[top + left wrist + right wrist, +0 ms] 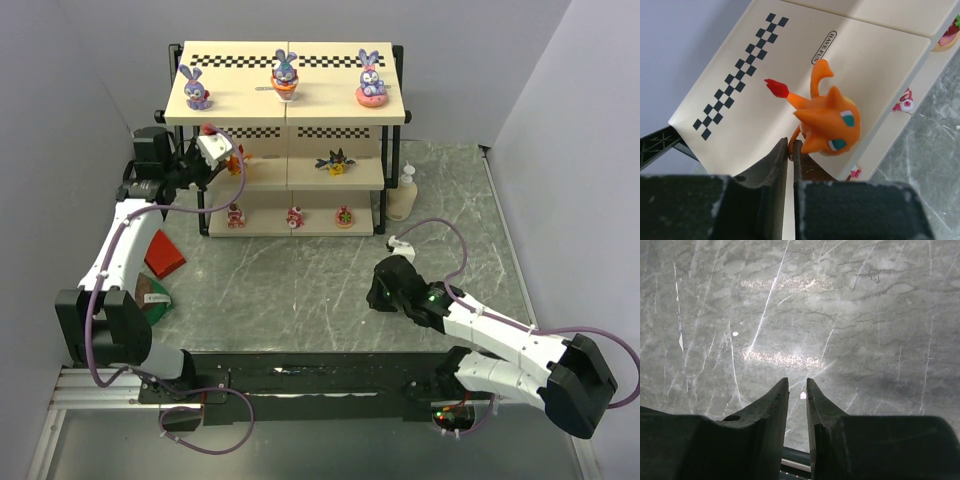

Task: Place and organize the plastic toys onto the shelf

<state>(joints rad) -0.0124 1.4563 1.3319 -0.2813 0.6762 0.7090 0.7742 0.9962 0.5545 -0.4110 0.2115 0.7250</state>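
The shelf [240, 103] stands at the back of the table. Three purple-blue bunnies [196, 90] [285, 77] [371, 83] sit on its top board. A dark winged toy [336, 162] is on the middle board, and three red-pink figures [236, 216] [296, 216] [344, 215] are on the bottom one. My left gripper [228, 155] [791, 145] is at the left end of the middle tier. It is shut on a thin part of the orange spiky creature [827, 122], held over the cream board [740, 90]. My right gripper [380, 290] [797, 382] hangs over bare marble, its jaws a narrow slit apart and holding nothing.
A cream pump bottle [404, 195] stands by the shelf's right leg. A red block [163, 257] and a green-brown round object [155, 297] lie at the left, near the left arm. Grey walls close in on both sides.
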